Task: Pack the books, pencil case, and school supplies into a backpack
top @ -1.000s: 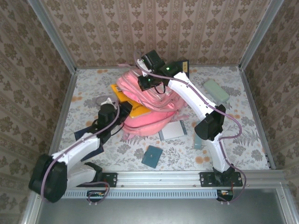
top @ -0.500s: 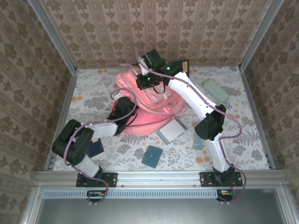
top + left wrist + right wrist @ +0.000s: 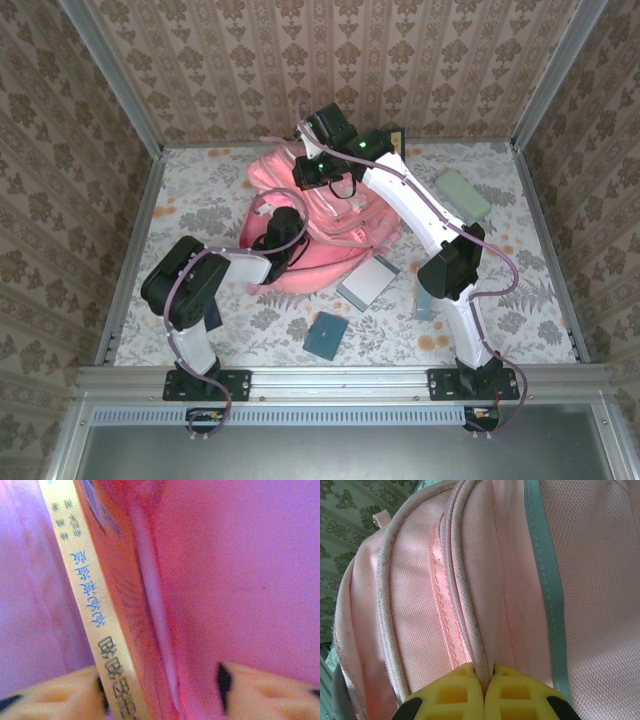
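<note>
On the pink woven backpack (image 3: 415,580), corded piping (image 3: 465,620); right claw (image 3: 484,672) pinching.

This is a robot test cell in a lab, dressed up to look homely. The desk (image 3: 200,195) sits in a boxed-in bay with bare aluminium posts (image 3: 112,80) at the corners. An aluminium rail (image 3: 340,381) runs along the near edge, and two white-and-black robot arms are bolted to it side by side, the left arm (image 3: 190,295) and the right arm (image 3: 405,200). Purple cables (image 3: 515,280) trail along them. The homely look is only on the surface: brown damask wallpaper (image 3: 340,60) on flat wall panels, and a floral print covering the desk
</note>
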Tool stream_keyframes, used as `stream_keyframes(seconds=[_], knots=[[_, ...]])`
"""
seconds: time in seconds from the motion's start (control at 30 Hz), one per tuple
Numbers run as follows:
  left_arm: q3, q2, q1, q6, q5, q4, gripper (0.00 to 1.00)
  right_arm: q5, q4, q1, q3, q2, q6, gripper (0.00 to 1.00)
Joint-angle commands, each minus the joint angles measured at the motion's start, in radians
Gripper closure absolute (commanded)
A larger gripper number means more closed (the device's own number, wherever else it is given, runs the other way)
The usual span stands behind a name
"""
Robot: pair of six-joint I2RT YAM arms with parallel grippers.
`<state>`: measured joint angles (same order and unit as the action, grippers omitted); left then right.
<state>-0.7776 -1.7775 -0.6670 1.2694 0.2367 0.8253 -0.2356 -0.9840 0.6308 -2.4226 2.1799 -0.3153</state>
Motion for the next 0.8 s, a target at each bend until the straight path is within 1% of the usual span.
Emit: stream_keyframes(seconds=[0.0,0.1,0.13,0.2,0.23,0.27,0.37,0.5,0.6,0.7,0.73,0.77], knots=[[-0.009,0.109,-0.005,-0.015,0.043,-0.145,0.22,-0.056,0.085,-0.002,-0.045,-0.01,-0.014,1.0],[-0.032,0.193,-0.001,-0.036,0.06,-0.358,0.1,-0.052,0.084,-0.008,-0.041,-0.008,-0.009,1.0],[-0.043,0.22,0.0,-0.037,0.07,-0.451,0.07,-0.05,0.084,-0.009,-0.038,-0.009,-0.009,1.0],[-0.068,0.269,0.005,-0.048,0.082,-0.598,0.05,-0.047,0.084,-0.014,-0.032,-0.01,-0.006,1.0],[-0.082,0.29,0.006,-0.053,0.098,-0.682,0.02,-0.049,0.085,-0.017,-0.03,-0.009,-0.007,1.0],[-0.096,0.318,0.009,-0.049,0.115,-0.764,0.0,-0.05,0.085,-0.018,-0.025,-0.012,-0.004,1.0],[-0.099,0.397,0.027,-0.084,0.117,-0.884,0.0,-0.047,0.087,-0.022,-0.006,-0.014,0.002,1.0],[-0.077,0.507,0.069,-0.117,0.089,-1.03,0.0,-0.039,0.088,-0.022,0.025,-0.015,0.01,1.0],[-0.062,0.598,0.134,-0.151,0.044,-1.161,0.0,-0.03,0.101,-0.022,0.063,-0.02,0.01,1.0],[-0.037,0.688,0.219,-0.211,-0.016,-1.267,0.01,-0.008,0.11,-0.016,0.101,-0.02,0.022,1.0],[-0.029,0.717,0.262,-0.234,-0.04,-1.302,0.01,0.011,0.11,-0.013,0.114,-0.022,0.031,0.96],[-0.021,0.743,0.299,-0.258,-0.066,-1.333,0.01,0.034,0.108,-0.008,0.127,-0.021,0.04,0.87]])
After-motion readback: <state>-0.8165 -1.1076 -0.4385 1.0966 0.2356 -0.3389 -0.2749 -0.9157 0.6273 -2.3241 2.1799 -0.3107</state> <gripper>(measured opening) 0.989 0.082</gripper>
